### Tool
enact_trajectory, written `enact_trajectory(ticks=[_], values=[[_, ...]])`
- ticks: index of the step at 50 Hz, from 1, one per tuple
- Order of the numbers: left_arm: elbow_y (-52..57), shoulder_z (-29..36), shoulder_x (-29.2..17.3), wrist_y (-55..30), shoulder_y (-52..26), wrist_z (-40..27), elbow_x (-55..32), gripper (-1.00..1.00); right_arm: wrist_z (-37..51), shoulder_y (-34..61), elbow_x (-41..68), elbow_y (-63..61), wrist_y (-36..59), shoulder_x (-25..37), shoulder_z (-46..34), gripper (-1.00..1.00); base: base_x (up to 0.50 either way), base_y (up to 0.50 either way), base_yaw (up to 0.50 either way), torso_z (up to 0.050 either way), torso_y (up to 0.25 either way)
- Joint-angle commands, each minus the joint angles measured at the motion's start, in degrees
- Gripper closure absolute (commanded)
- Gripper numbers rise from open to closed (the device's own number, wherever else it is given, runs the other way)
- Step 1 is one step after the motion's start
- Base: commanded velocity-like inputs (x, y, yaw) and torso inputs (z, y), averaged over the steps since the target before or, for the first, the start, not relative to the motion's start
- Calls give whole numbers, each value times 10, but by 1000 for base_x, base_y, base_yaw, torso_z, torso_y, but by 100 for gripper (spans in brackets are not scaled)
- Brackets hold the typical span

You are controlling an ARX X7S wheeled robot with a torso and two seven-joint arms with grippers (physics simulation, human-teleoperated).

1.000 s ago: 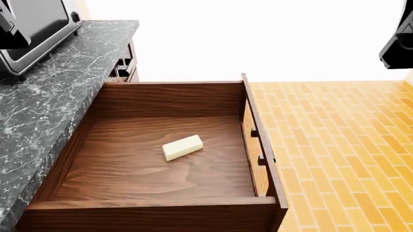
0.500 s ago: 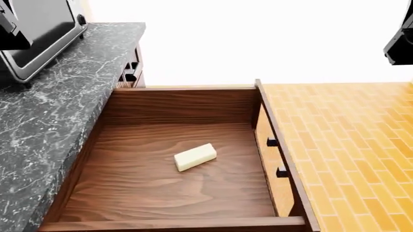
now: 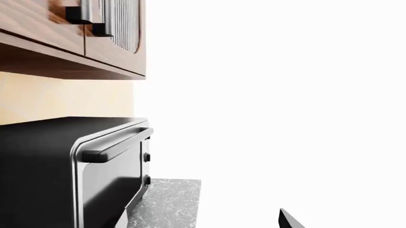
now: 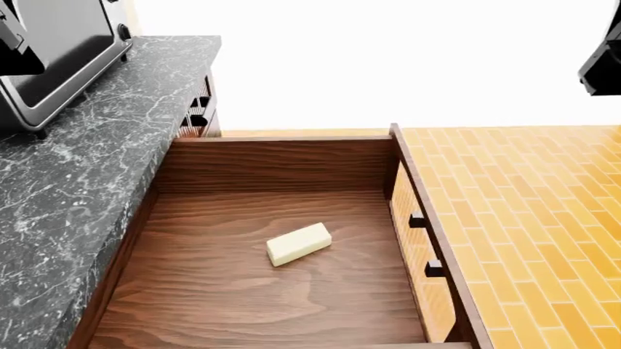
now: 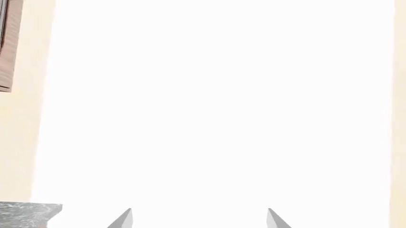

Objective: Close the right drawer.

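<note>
Head view has shifted: the right drawer [image 4: 262, 254] now sits further right and lower in frame, so my base moves while the drawer stays fully open. Its long axis parallels the counter [image 4: 78, 167]; the front faces the floor [image 4: 524, 218]. My right gripper [image 5: 198, 219] fingertips are apart; left gripper: cannot tell
</note>
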Motion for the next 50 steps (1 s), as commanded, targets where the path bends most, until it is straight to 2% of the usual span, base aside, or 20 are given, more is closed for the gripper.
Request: enact_trajectory(ticks=[1,12,37,50], values=[[1,2,-1,2,-1,1,0,-100,-9,-12,-13,10,2,5,4,-100,0,0,0,0,0],[-1,4,-2,2,-5,3,1,-100,-27,-34,-42,20,9,9,7,-100,0,0,0,0,0],[1,8,-5,7,-6,4,2,-100,-127,-188,-204,85,8,13,29,-100,0,0,0,0,0],[2,11,-4,9,-6,4,2,-100,-146,-207,-233,119,16,31,20,-100,0,0,0,0,0]])
